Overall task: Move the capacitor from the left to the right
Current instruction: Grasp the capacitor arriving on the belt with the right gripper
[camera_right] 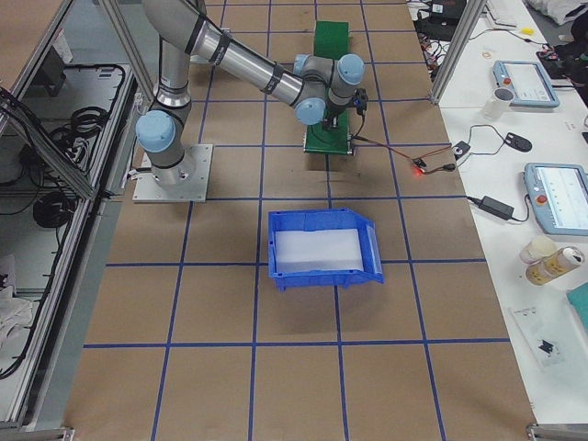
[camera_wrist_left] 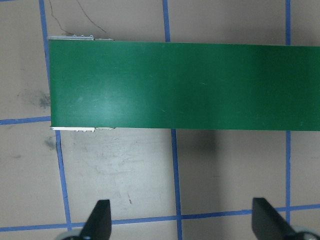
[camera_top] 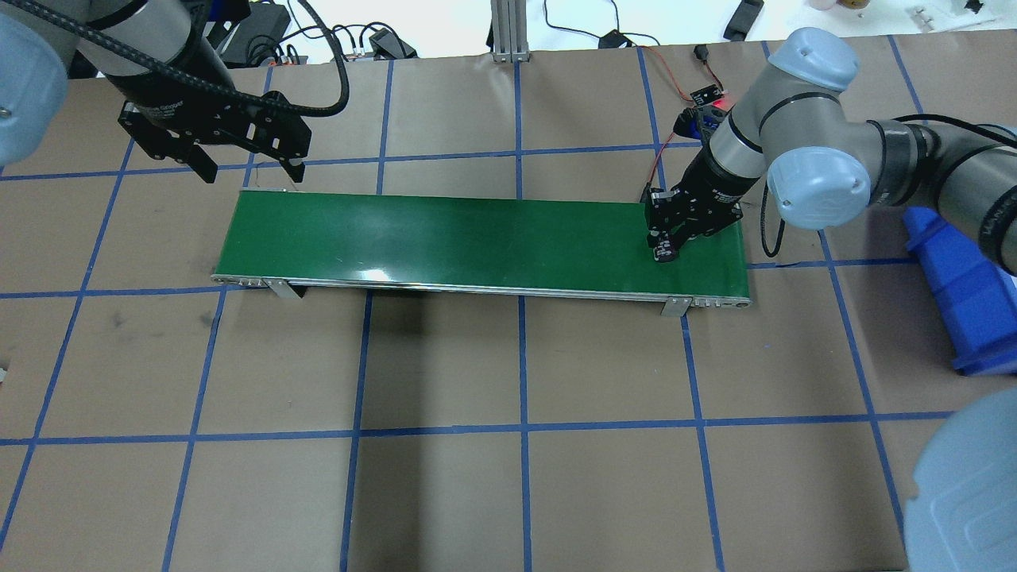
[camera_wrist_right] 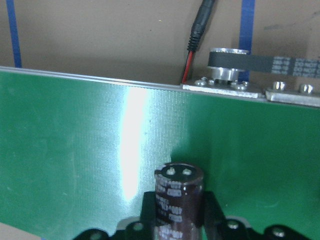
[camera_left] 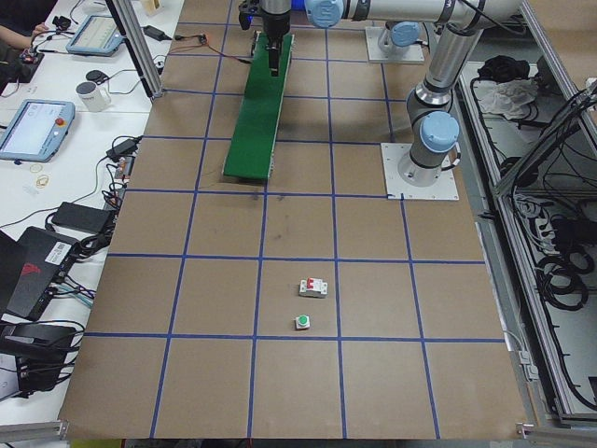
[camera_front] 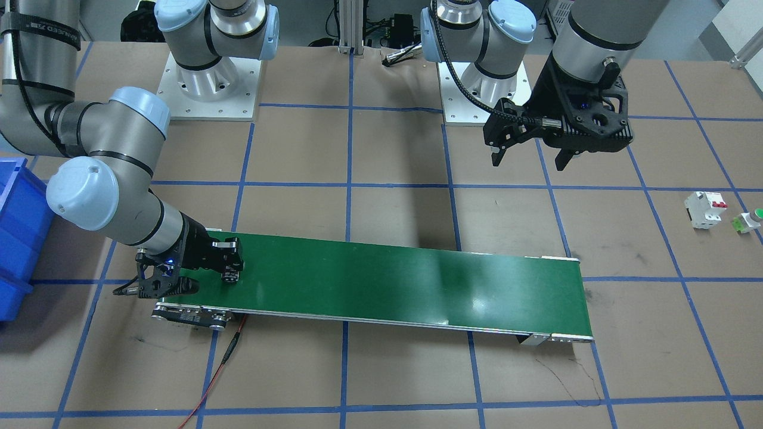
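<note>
Blue bin [camera_right: 322,278] sits toward the table's robot-right end. Its inside looks pale white, and nothing else can be made out in it.

The table [camera_top: 445,365] is brown with a blue tape grid. The green conveyor belt [camera_top: 477,238] lies lengthwise across the middle.

The right gripper [camera_top: 667,245] is low over the belt's robot-right end. Its fingers are closed on the capacitor [camera_wrist_right: 177,197], a dark brown cylinder with pale print and two silver studs on its end. Can't tell whether it touches the belt.

The left gripper [camera_wrist_left: 182,217] hangs high near the belt's robot-left end, jaws wide apart and holding nothing.

A white circuit breaker [camera_front: 705,208] and a green-capped push button [camera_front: 750,220] sit just beside each other toward the robot-left end, well apart from the belt. A red wire [camera_front: 220,369] trails from the belt's robot-right end toward the operators' edge.

There is a broad stretch of bare grid between the belt and the robot-side edge, and another between the belt's robot-left end and the breaker.
</note>
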`<act>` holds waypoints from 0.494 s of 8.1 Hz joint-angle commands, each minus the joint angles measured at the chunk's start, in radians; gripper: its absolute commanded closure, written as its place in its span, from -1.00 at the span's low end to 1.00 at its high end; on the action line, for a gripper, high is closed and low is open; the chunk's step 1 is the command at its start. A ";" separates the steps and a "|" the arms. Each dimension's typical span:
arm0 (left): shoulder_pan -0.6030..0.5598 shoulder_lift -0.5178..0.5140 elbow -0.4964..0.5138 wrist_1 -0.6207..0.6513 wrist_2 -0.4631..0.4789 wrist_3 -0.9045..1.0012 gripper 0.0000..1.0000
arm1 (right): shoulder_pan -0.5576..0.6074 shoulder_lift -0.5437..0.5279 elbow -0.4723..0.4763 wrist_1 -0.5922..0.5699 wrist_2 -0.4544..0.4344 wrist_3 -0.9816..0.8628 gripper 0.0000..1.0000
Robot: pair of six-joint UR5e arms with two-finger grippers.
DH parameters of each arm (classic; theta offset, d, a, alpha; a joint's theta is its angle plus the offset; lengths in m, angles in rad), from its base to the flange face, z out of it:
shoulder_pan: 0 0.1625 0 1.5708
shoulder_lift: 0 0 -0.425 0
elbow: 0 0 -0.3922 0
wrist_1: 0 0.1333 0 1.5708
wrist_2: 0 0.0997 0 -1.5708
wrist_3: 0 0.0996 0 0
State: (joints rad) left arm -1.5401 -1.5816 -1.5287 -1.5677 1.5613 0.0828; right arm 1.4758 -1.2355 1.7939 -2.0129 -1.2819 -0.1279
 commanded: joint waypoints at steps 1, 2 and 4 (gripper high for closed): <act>0.000 0.000 -0.001 0.000 0.000 0.000 -1.00 | 0.000 -0.004 -0.004 0.000 -0.007 0.011 1.00; 0.000 0.002 -0.001 0.000 0.000 0.000 -1.00 | 0.000 -0.010 -0.008 -0.001 -0.010 0.011 1.00; 0.000 0.000 -0.001 0.000 -0.001 0.000 -1.00 | -0.009 -0.022 -0.167 0.161 -0.084 0.007 1.00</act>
State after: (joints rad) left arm -1.5401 -1.5810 -1.5293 -1.5677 1.5609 0.0828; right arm 1.4745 -1.2465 1.7562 -2.0011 -1.3006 -0.1178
